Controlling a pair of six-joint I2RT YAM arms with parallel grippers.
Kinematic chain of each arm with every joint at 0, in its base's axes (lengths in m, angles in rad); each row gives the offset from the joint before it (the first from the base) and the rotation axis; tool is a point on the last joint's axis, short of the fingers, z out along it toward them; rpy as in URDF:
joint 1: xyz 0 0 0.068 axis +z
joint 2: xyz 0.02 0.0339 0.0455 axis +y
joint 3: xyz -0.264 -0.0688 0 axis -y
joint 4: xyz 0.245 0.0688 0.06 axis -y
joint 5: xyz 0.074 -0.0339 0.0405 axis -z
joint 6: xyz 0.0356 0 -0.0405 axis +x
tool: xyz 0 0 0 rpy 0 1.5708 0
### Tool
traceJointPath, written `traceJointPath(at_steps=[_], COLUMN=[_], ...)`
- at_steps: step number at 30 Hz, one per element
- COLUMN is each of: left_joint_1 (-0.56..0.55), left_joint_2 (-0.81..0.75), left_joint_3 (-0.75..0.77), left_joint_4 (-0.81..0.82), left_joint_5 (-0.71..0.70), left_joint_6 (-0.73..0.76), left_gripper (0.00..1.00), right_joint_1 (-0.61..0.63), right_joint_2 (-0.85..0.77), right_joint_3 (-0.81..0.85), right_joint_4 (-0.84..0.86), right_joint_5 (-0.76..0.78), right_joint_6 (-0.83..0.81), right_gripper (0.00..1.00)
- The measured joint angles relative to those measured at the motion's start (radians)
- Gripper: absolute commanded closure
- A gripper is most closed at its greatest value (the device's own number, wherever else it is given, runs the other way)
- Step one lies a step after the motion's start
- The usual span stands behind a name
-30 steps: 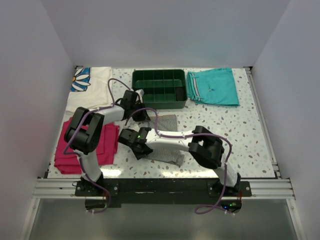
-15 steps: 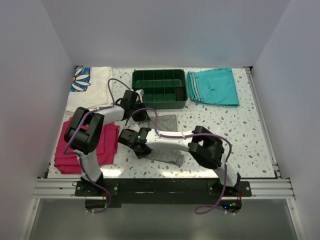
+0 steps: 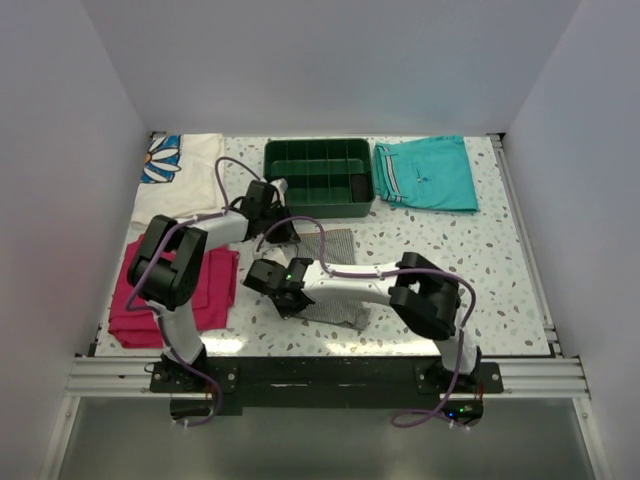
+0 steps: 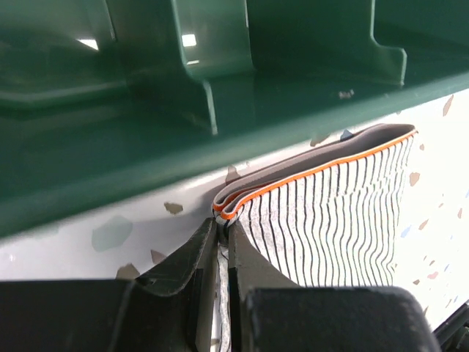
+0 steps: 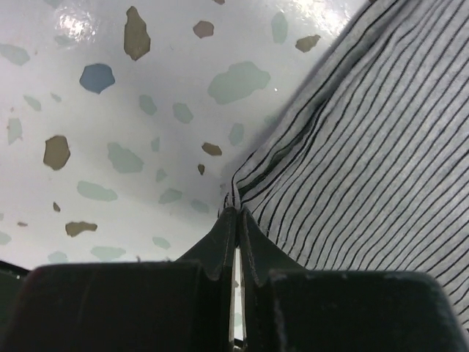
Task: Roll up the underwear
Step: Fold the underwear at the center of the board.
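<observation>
The underwear (image 3: 338, 245) lies flat on the table (image 3: 470, 270), near the middle and a little to the left. It sits just in front of the green tray (image 3: 318, 143), between the two arms. It is a small grey-and-white striped piece, folded at least double. In the left wrist view its far edge shows stacked layers with a thin orange-red trim running along them.

The left gripper (image 4: 220, 231) is at the far left corner of the underwear, close to the tray's front wall. Its jaws are closed on that corner, and the trimmed fold sits pinched between the two fingertips. The rest of the cloth spreads away to the right, resting on the table.

The right gripper (image 5: 233, 216) is at the near left edge of the underwear. Its jaws are pressed together with almost no gap. The striped edge runs up to the fingertips in a small peak, so it appears to be nipped between them. To the left of that edge only the speckled tabletop shows.

The tray is divided into compartments and stands toward the back of the table. Folded teal shorts (image 3: 425, 172) lie just beside it on the right. A magenta cloth (image 3: 215, 290) lies at the near left, partly under the left arm. A white cloth with a flower print (image 3: 185, 165) lies behind it in the far left corner.
</observation>
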Motion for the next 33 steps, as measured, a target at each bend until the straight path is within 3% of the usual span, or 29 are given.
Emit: traceJointPath(at_steps=[13, 25, 33], left_joint_1=[0.0, -0.014, -0.068], left_joint_2=[-0.195, -0.2, -0.165], left_joint_3=[-0.113, -0.113, -0.018], left_joint_4=[-0.007, -0.055, -0.094], left_joint_5=[-0.037, -0.067, -0.089], left_joint_6=[-0.07, -0.098, -0.106], left_gripper=[1.0, 1.0, 1.0], right_joint_1=[-0.013, -0.143, -0.184], right_joint_2=[-0.303, -0.473, -0.504], right_joint_3=[-0.262, -0.538, -0.594], right_joint_4=[0.17, 0.325, 0.389], right_joint_5=[-0.092, -0.229, -0.264], right_joint_6=[-0.026, 0.039, 0.072], right_gripper=[1.0, 1.0, 1.0])
